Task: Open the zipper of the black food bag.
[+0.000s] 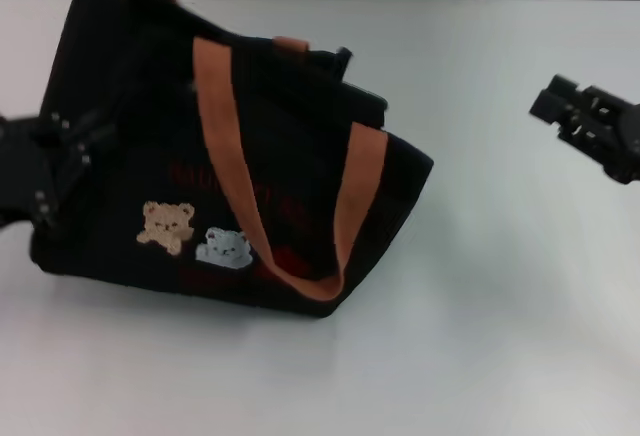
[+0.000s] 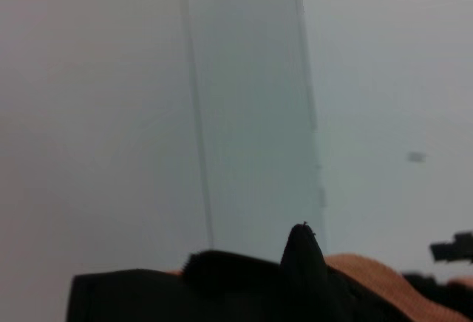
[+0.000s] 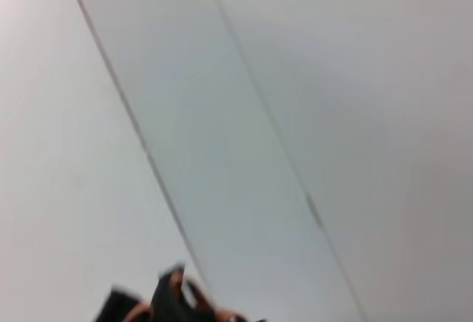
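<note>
Fingers of neither gripper show plainly enough to judge, so I cannot tell whether they are apart or together. In the head view the left gripper [image 1: 45, 171] sits against the left end of the black food bag [image 1: 230, 176], apparently bracing or gripping the fabric there, though the contact itself is hidden in black on black. That bag is tilted on the white table [image 1: 500, 336], left of centre, its orange-brown strap handles [image 1: 235, 166] draped over the near face above the bear patches [image 1: 195, 236]. The right gripper [image 1: 590, 126] hangs well apart at the far right, holding nothing.

The zipper along the top seam cannot be made out, nor its pull tab. My judgement: the step in hand is moving the bag to the right with the left gripper; next, the left gripper must bring it to the middle of the table while the right gripper stays away.
</note>
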Robot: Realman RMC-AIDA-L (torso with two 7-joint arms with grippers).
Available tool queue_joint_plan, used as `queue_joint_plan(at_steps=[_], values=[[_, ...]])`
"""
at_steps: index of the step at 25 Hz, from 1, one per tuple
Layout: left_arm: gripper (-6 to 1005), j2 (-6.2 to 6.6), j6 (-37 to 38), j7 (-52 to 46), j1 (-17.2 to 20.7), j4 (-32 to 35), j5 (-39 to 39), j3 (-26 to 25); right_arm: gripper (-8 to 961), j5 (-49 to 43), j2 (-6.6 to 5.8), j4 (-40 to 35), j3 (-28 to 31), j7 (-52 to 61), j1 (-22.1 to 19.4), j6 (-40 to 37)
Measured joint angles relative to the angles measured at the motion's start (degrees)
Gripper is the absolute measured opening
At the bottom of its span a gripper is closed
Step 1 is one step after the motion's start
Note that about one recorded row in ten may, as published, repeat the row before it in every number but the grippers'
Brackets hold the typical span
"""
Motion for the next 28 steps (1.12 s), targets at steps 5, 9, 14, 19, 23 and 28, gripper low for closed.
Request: queue_joint_plan(at_steps=[5,9,14,19,23,28], values=[[153,-1.56,-3.3,9.0,1.5,-8.2,-0.7,-0.4,434,1.9,0.48,0.1,0.0,-0.4,-0.5,-0.6],[156,-1.65,-5.2,17.7,-1.0,-19.5,-2.9,-0.5,575,2.1,0.62,0.8,0.0,-0.8,-0.4,-0.7],[160,-2.10,-6.3,25.0,-6.3,-31.8,-6.1,-0.6,655,4.8,0.50,3.1,2.0,-0.8,-2.0,-2.1],[165,-2.13,-11.9,26.8,-12.5,-40.7,-6.3,-5.1,655,6.8,0.59,4.7,6.5,-1.3,-4.4,-4.7],[168,-2.15,-17.5,23.9,-16.4,-43.6,-5.6,-6.0,655,6.9,0.57,4.9,8.1,-1.8,-5.2,-6.4],[172,-1.93,-18.5,15.6,-16.4,-41.4,-3.6,-5.8,655,7.1,0.61,5.1,8.6,-1.8,-5.8,-6.2]])
